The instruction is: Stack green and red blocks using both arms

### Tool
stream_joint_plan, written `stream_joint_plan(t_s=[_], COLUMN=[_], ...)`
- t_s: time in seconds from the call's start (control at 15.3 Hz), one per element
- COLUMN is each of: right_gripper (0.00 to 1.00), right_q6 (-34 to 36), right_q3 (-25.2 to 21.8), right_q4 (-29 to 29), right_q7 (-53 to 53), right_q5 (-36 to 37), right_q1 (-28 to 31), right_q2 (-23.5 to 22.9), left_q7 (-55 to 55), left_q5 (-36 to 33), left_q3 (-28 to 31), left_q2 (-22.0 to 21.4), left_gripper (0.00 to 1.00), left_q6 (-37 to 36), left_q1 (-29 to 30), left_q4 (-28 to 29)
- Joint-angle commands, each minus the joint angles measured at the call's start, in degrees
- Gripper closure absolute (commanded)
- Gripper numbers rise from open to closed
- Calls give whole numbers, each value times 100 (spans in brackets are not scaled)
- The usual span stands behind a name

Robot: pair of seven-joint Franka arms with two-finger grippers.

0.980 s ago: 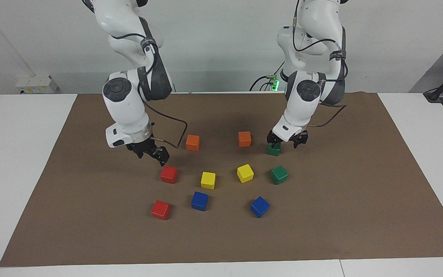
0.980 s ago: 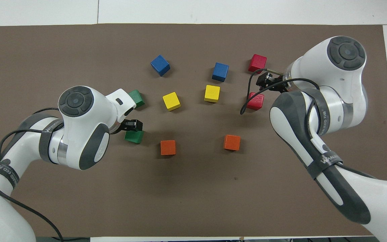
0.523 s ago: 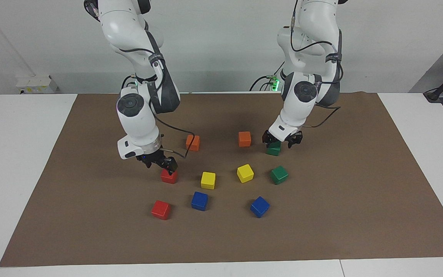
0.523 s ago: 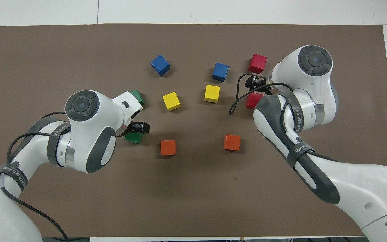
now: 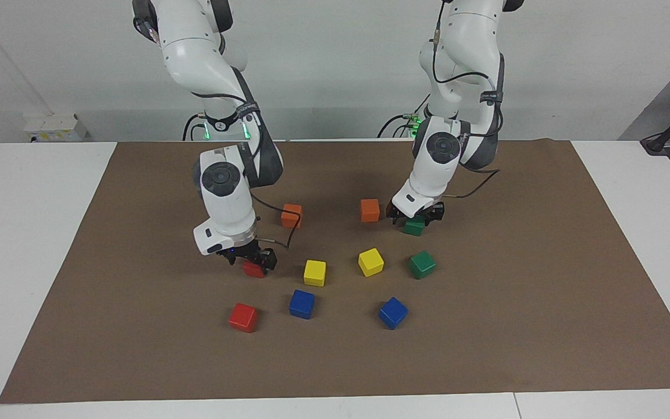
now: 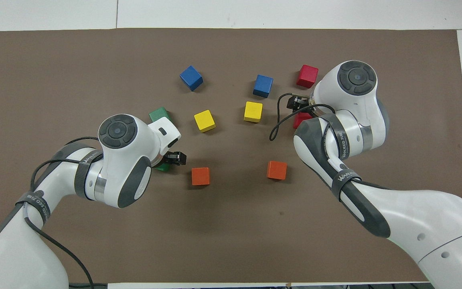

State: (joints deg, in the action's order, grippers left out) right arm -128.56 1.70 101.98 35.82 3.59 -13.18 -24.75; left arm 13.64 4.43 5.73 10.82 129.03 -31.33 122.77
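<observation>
My right gripper is open and low over a red block, with a finger on either side of it; the overhead view shows that gripper and part of the block. The second red block lies farther from the robots. My left gripper is open and straddles a green block, mostly hidden under the wrist in the overhead view. The second green block lies farther out, beside a yellow cube.
Two orange cubes lie between the two grippers. Two yellow cubes and two blue cubes lie farther out. All sit on a brown mat.
Both arms have come down. The right gripper moved from beside the red block to over and around it. The left gripper sank lower around the green block.
</observation>
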Motion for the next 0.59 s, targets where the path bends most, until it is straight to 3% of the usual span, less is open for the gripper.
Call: stream_joint_plan(t_s=[0.0,0.07,0.13,0.2,0.26,0.39,0.52], right_gripper=[0,0,0,0,0,0,2], right_q6=[-107,-99,-90,-90,-99,-107,-142], right_q3=[-11,-11,-11,-11,-11,-11,-11], right_q4=[76,120,172,242,278,287,296], right_q7=[13,-5,-40,-75,-127,-277,-277], right_q5=[72,72,72,72,72,72,63], right_q1=[-35,-97,-132,-132,-132,-106,-97], right_q2=[-21,-4,14,32,40,41,32], left_q7=[-54,-45,-19,155,279,288,193], left_q5=[137,137,137,145,137,145,137], left_q3=[94,94,86,86,86,112,138], left_q2=[-71,-63,-54,-62,-63,-124,-404], left_gripper=[0,0,8,63,100,100,100], left_q6=[193,193,193,97,0,-333,-964], left_q1=[-66,-57,-57,-57,-22,65,511], left_q4=[247,247,247,230,186,54,-252])
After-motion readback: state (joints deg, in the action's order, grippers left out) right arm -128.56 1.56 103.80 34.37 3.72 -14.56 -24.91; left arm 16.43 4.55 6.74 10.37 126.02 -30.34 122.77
